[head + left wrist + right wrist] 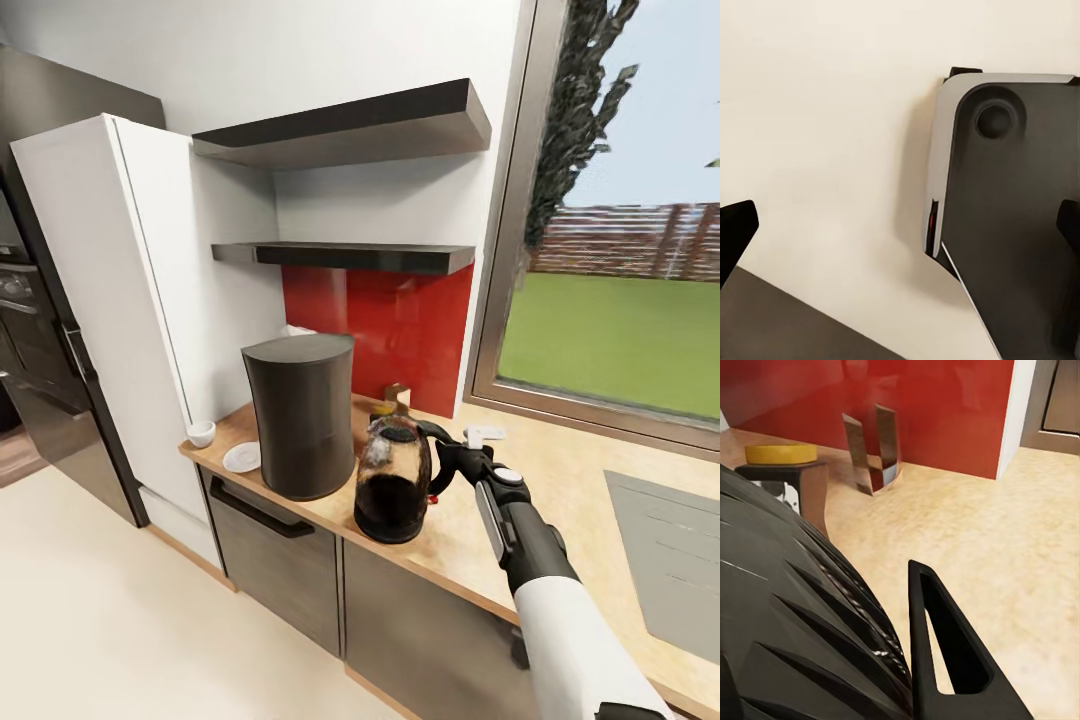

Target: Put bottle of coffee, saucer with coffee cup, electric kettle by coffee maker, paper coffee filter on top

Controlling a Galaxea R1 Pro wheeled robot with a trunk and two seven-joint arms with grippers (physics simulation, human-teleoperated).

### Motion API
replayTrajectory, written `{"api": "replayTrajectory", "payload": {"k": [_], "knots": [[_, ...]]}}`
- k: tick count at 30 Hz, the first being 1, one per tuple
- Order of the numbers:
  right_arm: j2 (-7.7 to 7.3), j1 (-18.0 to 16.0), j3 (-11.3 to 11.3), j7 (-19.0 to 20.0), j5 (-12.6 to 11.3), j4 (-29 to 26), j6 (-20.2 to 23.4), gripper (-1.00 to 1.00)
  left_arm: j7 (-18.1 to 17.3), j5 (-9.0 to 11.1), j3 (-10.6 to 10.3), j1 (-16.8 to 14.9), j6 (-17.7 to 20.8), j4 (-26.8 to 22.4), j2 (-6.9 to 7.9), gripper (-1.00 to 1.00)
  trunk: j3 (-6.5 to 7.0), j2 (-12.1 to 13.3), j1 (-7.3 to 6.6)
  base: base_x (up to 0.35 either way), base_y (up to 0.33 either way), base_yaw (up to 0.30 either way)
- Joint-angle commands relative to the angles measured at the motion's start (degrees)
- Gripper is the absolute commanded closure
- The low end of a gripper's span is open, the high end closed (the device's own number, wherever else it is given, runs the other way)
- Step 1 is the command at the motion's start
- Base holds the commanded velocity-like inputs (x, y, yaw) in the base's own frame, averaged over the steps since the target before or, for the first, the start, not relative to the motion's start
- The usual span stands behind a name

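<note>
Head view has the electric kettle [392,480] stood on the counter [560,480] just beside the coffee maker [302,415], on its right, nearly touching. The right pincer [447,462] is seen right at the kettle's black handle and looks wrapped around it, though whether the fingers are clenched on it or just loose around it can't be told. In the right wrist view one dark finger [949,652] is seen next to a big ribbed black surface, probably part of the kettle, but too close up to be sure. So the kettle step is judged to be the one in hand, basically at the set-down stage; next the handle would need to be let go and the arm drawn back without the kettle being tipped into the coffee maker. The saucer [242,457] is laid on the counter just left of the coffee maker, and the coffee cup [201,433] is sat beside it near the corner, not on it, so that bit is not done yet. Behind the kettle a brownish-gold cap [397,397] is glimpsed, likely the bottle of coffee, mostly hidden; in the right wrist view a yellow cap [781,453] is seen. The kitchen shelf [350,256] looks bare from here. The paper coffee filter can't be made out for sure. The left pincer [900,225] is seen spread wide over pale floor and a dark panel.
</note>
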Motion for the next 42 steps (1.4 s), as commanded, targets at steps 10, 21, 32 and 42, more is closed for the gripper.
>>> {"api": "replayTrajectory", "payload": {"k": [10,21,32,42], "knots": [[0.0,0.0,-0.4,0.3,0.6,2.3,0.0,1.0,-0.2,-0.5,0.5,0.0,-0.2,0.0,0.05,-1.0,-0.02,-0.1,0.02,0.055,0.0,0.0],[-0.07,0.0,-0.4,0.2,0.6,3.4,-0.1,1.0,-0.1,-0.5,0.6,-0.3,-1.1,-0.9,-0.03,-1.0,-0.02,-0.1,0.02,0.103,0.0,0.0],[-0.09,0.0,-0.4,0.1,0.7,3.5,-0.1,1.0,-0.1,-0.4,0.7,-0.6,-1.3,-1.0,0.01,-1.0,-0.02,-0.1,0.02,0.151,0.0,0.0],[-0.05,0.0,-0.4,0.1,0.6,8.5,-3.9,1.0,-0.1,-0.4,0.7,-0.5,-1.2,-1.0,0.01,-1.0,-0.02,-0.1,0.02,0.015,0.0,0.0]]}}
